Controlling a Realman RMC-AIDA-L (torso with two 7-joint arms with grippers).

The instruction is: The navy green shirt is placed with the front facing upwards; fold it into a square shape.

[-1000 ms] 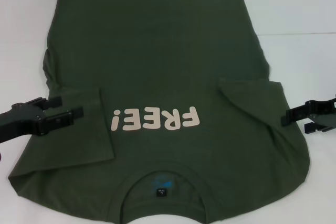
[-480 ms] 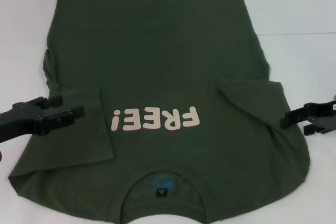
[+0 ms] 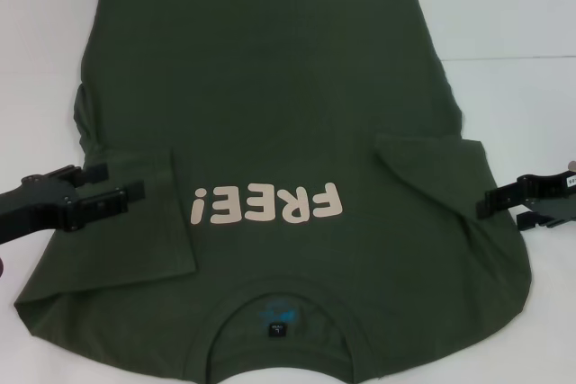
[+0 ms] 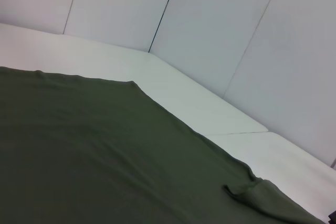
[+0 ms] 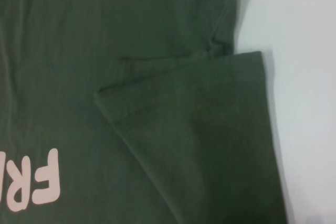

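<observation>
The dark green shirt (image 3: pixel 270 87) lies flat, front up, with its cream "FREE!" print (image 3: pixel 268 206) and its collar with a dark neck label (image 3: pixel 276 330) nearest me. Both sleeves are folded in onto the body: the left sleeve (image 3: pixel 153 222) and the right sleeve (image 3: pixel 432 177). My left gripper (image 3: pixel 110 183) is open at the shirt's left edge, over the folded sleeve. At the right edge my right gripper (image 3: pixel 502 213) is open, holding nothing. The right wrist view shows the folded sleeve (image 5: pixel 210 129) and part of the print (image 5: pixel 44 182). Green cloth (image 4: pixel 94 150) fills the lower left of the left wrist view.
The white table (image 3: pixel 504 6) shows bare on both sides of the shirt and beyond its hem. White wall panels (image 4: pixel 220 30) stand behind the table in the left wrist view.
My right gripper has crept slightly inward toward the shirt's right edge. The left gripper and the shirt have not visibly moved.
</observation>
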